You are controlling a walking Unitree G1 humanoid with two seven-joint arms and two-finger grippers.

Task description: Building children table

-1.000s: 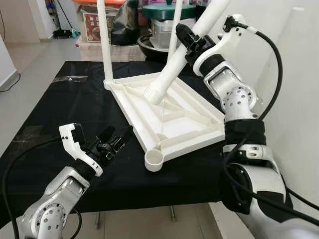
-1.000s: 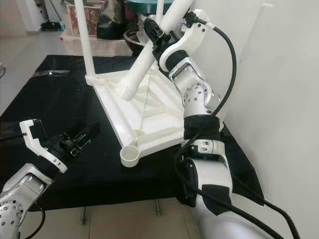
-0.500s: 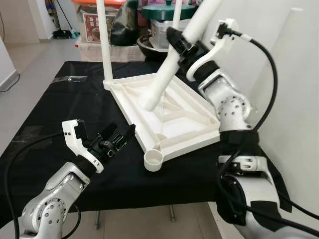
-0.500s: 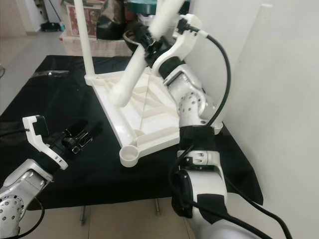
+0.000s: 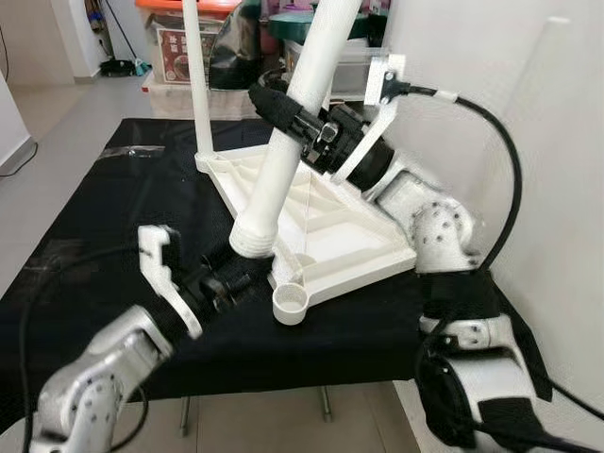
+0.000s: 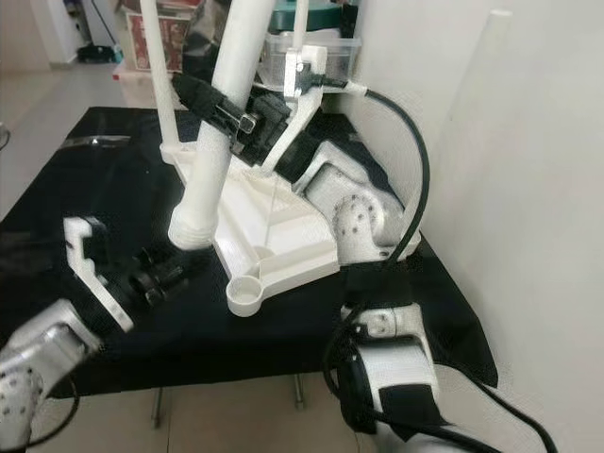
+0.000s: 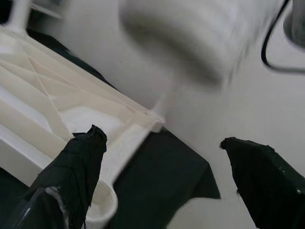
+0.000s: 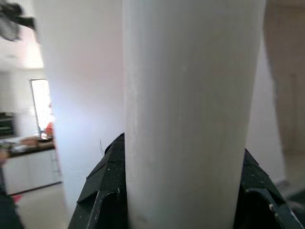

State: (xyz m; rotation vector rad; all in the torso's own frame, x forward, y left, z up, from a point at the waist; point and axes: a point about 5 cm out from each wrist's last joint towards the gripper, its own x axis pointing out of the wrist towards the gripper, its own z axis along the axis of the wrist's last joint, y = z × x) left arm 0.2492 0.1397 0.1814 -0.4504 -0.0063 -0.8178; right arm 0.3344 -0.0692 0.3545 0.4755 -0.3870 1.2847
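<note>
Fitting: right gripper is clamped around a white table leg, held steeply tilted, threaded end low and just above the near corner of the upturned children's table panel.
Panel: lies underside up on the black tabletop, ribs showing; three legs already stand upright in its other corners.
Empty socket: round corner socket at the near corner, just beside the held leg's lower end.
Left gripper: left gripper sits low on the tabletop, fingers spread apart, holding nothing, near the socket.
Handling: the leg looks like a light, stiff, smooth plastic tube, likely slippery; a firm hold at mid-length suits it, leaving the threaded end free.
Next move: probably bringing the leg upright over the socket; the light panel may slide, so the left gripper could brace its rim.
</note>
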